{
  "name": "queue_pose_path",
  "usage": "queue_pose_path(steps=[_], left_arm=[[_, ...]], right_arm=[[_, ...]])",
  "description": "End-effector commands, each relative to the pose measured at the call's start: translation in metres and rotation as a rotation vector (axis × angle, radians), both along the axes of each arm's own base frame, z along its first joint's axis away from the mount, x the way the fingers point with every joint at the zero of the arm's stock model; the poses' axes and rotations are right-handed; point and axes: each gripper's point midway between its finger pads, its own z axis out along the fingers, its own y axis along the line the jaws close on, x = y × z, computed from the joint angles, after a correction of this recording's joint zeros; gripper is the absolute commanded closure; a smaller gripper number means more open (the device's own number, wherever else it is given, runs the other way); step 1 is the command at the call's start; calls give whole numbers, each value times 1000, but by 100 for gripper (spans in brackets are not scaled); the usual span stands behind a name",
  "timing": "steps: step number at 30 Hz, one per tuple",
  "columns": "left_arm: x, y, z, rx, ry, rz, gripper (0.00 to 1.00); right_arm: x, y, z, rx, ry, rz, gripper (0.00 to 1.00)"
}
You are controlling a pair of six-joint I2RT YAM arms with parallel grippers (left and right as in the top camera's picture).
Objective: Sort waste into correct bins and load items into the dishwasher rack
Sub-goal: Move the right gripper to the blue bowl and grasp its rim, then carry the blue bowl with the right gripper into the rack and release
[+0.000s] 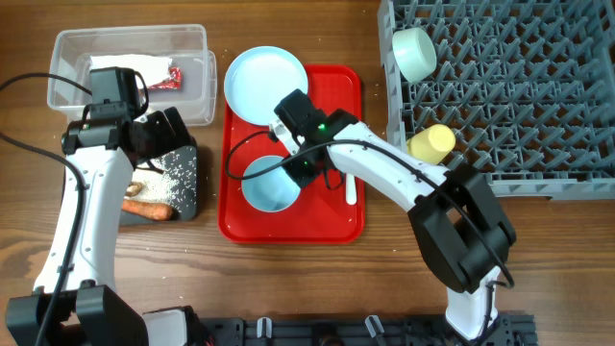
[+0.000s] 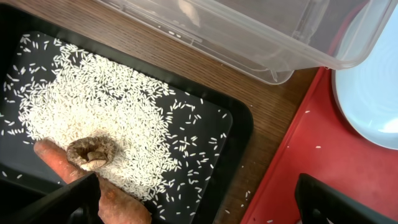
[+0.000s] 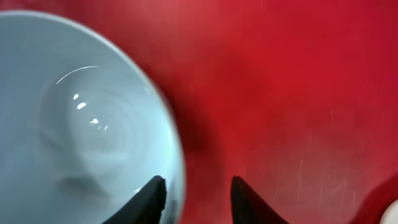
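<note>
At the right claw (image 3: 198, 186): jaws partly apart, astride the rim of the light blue bowl (image 3: 81, 124). One finger (image 3: 152, 196) is over the bowl's inside. The other is outside, over the red tray (image 3: 280, 74) and clear of the rim. No clamp seen.
Hard to make out: the right wrist view is blurred, and the overhead view hides the claw tips under the wrist.
Cut off: a white edge at the corner of the right wrist view cannot be identified.
Left claw (image 2: 198, 180): jaws wide apart, nothing between them, above the edge of the black tray (image 2: 239, 124).
Under the left claw: rice grains (image 2: 112, 106) spread over the tray. The brown lump (image 2: 92, 152) lies against the carrot piece (image 2: 53, 155), whose end passes behind one finger.
Beyond the left claw: clear tub (image 2: 261, 37), walls cut off. It holds the napkin (image 1: 144, 65), partly hidden by the arm, and the red wrapper (image 1: 173, 75).
Near the right claw: plate (image 1: 266, 85) just behind it, white spoon (image 1: 351, 187) beside it.
Well apart from the right claw: rack (image 1: 519, 106), with the mint green bowl (image 1: 415, 53) and yellow cup (image 1: 430, 144).
Count: two bowls, one plate, one cup, one spoon, two bins, one rack. Rice is too much to count.
</note>
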Motion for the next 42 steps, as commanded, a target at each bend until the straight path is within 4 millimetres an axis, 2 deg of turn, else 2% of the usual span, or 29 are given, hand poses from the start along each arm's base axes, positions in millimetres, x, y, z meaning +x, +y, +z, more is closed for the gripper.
queue_pose_path(steps=[1, 5, 8, 9, 11, 12, 15, 16, 18, 20, 21, 23, 28, 30, 33, 35, 40, 42], left_arm=[[2, 4, 5, 9, -15, 20, 0], [2, 4, 5, 9, -15, 20, 0], [2, 4, 5, 9, -15, 20, 0], [2, 4, 5, 9, -15, 20, 0], [2, 4, 5, 9, -15, 20, 0], [2, 4, 5, 9, -15, 20, 0], [2, 4, 5, 9, -15, 20, 0], [2, 4, 5, 9, -15, 20, 0], [2, 4, 5, 9, -15, 20, 0], [2, 4, 5, 9, -15, 20, 0], [2, 4, 5, 9, -15, 20, 0], [2, 4, 5, 9, -15, 20, 0], [2, 4, 5, 9, -15, 20, 0], [2, 4, 5, 9, -15, 20, 0], [2, 4, 5, 9, -15, 20, 0], [2, 4, 5, 9, -15, 20, 0], [2, 4, 5, 9, -15, 20, 0], [2, 4, 5, 9, -15, 20, 0]], right_arm=[[-2, -14, -10, -54, -7, -3, 75], [1, -17, -10, -67, -17, -10, 96], [10, -24, -3, -98, -57, -69, 96], [16, -27, 5, -113, -85, -109, 96], [32, -35, 32, -133, -171, -179, 96], [44, -41, 56, -127, -239, -239, 96], [64, -62, 105, -104, -364, -338, 96], [75, -85, 134, -107, -447, -420, 96], [86, -126, 172, -150, -568, -552, 96], [93, -182, 211, -251, -710, -700, 96], [94, -209, 226, -313, -768, -771, 96], [95, -247, 241, -400, -828, -871, 96], [98, -322, 248, -585, -877, -1051, 96], [99, -341, 245, -640, -878, -1094, 96], [101, -357, 239, -725, -848, -1062, 96], [105, -360, 232, -777, -823, -1015, 96], [122, -358, 203, -896, -739, -839, 96], [130, -356, 197, -921, -733, -798, 96]])
